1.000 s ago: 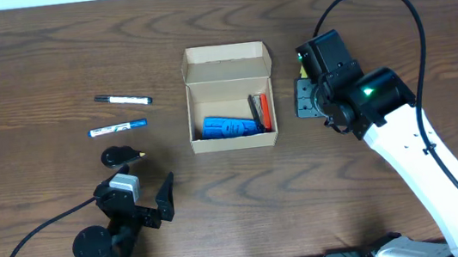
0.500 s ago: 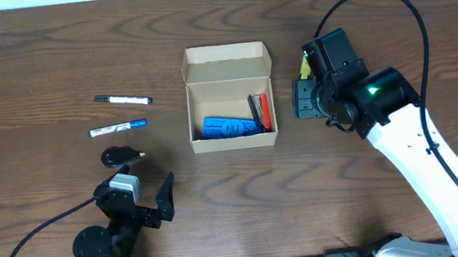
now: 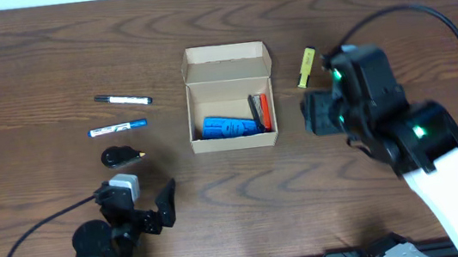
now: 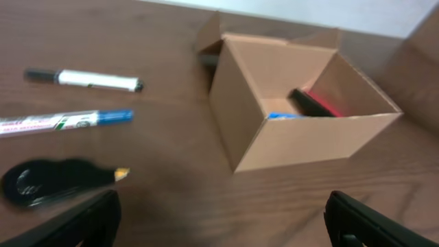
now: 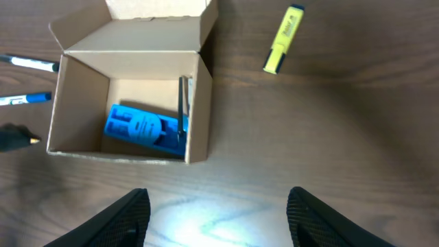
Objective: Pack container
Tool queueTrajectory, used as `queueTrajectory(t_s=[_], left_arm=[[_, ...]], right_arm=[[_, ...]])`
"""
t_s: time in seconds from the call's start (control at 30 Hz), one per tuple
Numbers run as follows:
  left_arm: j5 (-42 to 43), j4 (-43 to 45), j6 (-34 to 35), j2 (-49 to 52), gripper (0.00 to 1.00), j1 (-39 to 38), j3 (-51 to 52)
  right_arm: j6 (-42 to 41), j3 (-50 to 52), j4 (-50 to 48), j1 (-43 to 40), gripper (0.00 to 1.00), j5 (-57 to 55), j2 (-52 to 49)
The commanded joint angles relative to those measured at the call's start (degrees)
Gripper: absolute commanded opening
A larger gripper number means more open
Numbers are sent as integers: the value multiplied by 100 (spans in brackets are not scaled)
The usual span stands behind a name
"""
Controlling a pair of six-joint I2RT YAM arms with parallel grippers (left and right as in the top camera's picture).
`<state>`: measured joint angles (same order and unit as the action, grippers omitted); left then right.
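roughly a third done, i judge: container (image 3: pixel 230 98), flap up, sits mid-worktop (image 3: pixel 29 47) holding a blue piece (image 3: pixel 229 127) and a red-black one (image 3: pixel 261 110); yellow highlighter (image 3: pixel 305 67), white marker (image 3: pixel 123 99), blue pen (image 3: pixel 116 127) and black lump (image 3: pixel 120 156) lie outside; left pincer (image 4: pixel 223 202) and right pincer (image 5: pixel 218 199) both gape wide, empty.

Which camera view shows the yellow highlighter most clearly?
The right wrist view: the yellow highlighter lies whole and large in the frame, apart from the container. The overhead view shows it small, close to the right arm. The left wrist view does not show it.
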<state>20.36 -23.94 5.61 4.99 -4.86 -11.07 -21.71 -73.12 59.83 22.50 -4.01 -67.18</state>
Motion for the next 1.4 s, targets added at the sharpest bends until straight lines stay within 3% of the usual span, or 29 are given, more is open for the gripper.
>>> queueTrajectory(t_s=[0.0, 0.03, 0.07, 0.1, 0.23, 0.33, 0.47, 1.37], left_arm=[[-647, -199, 83, 553, 95, 35, -855], [-780, -271, 83, 772, 95, 35, -1054], [-920, -350, 83, 1040, 95, 35, -1290], [-1034, -417, 83, 1327, 95, 35, -1523], [-1172, -426, 83, 2358, 96, 35, -2321], [-820, -275, 83, 2988, 95, 35, -2826], [-730, 44, 85, 3423, 95, 35, -2933], [-835, 2, 361, 4103, 95, 35, -2962]], right_arm=[[120, 505, -26, -46, 70, -155, 378], [120, 632, -35, -46, 73, -157, 485], [120, 745, -35, -46, 82, -157, 590], [118, 828, -28, -46, 99, -160, 675], [120, 940, 81, -46, 99, -157, 809], [120, 940, 308, -46, 99, -157, 791], [120, 940, 356, -46, 99, -157, 791], [120, 940, 356, -46, 99, -157, 791]])
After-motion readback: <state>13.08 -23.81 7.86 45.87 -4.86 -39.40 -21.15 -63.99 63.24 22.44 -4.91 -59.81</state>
